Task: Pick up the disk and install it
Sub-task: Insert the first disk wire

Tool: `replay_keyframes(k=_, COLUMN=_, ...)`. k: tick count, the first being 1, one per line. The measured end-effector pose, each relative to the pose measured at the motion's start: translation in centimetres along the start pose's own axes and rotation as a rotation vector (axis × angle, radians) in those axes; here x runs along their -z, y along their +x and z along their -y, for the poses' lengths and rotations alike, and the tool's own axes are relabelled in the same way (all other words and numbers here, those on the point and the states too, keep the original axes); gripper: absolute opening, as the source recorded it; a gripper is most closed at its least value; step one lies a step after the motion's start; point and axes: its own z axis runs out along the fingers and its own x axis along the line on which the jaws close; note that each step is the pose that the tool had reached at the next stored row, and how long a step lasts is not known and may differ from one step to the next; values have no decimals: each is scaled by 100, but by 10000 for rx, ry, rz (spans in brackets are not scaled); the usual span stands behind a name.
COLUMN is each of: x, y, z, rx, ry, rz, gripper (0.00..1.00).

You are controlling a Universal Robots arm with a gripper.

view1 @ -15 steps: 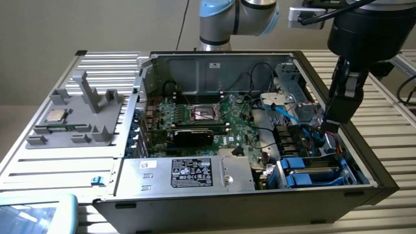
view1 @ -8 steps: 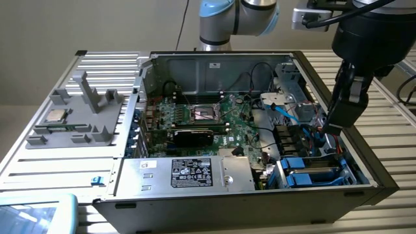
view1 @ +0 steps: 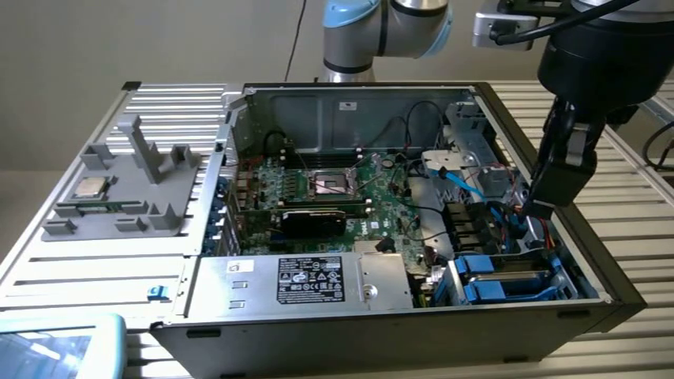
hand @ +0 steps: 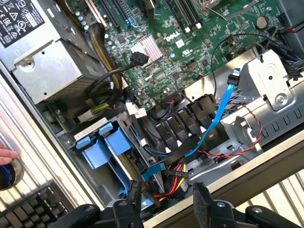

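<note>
You see 1 disk (view1: 495, 284), grey metal framed in bright blue, seated in the case (view1: 316, 103), 1 gripper (hand: 168, 199) near it, fingers wide, holding nothing.

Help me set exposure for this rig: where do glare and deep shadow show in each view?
Exterior view: the black gripper is a near-silhouette, the open grey computer case evenly but dimly lit. Wrist view: bright light stripes cross the ribbed aluminium table, the silver metal bracket glares, the blue plastic drive carriers are evenly lit.
</note>
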Motion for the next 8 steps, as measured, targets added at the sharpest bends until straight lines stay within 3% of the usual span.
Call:
replay_keyframes(k=6, x=0, y=5, z=3, rx=1, ry=1, rz=-2, gripper=56)
replay_keyframes(k=8, x=-4, y=73, z=46, rx=-9, ry=-39, rz=61, gripper=56)
